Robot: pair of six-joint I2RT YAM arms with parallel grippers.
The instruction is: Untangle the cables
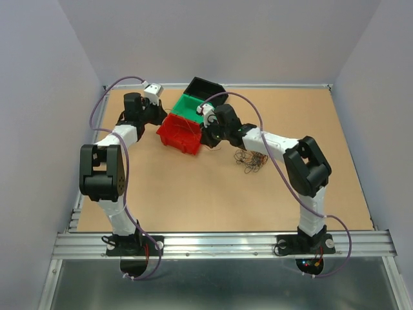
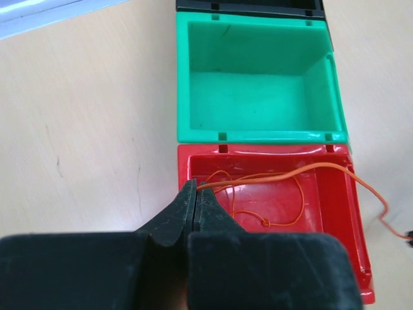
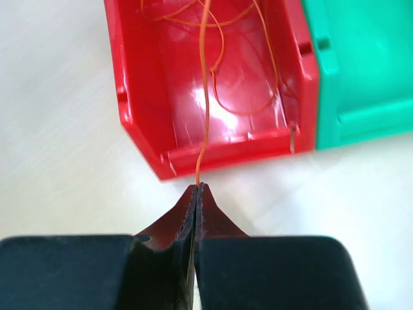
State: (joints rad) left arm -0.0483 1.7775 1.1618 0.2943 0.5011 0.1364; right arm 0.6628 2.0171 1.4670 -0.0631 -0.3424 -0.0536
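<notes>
Top external: cables (image 1: 250, 161) in a dark tangle on the table (image 1: 193, 200), right of the red bin (image 1: 175, 137), just beside the right forearm. Left wrist: left gripper (image 2: 195, 189) clenched on an orange cable (image 2: 302, 200) at the bin's left rim, loops lying inside. Right wrist: right gripper (image 3: 198, 188) pinched shut on the orange cable just outside the bin's right wall. Green bin (image 2: 258, 90) touching the red bin's far side.

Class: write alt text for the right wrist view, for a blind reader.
The right gripper pinches an orange wire that runs over the near wall of a red bin into loose loops inside. A green bin stands against the red one.
</notes>
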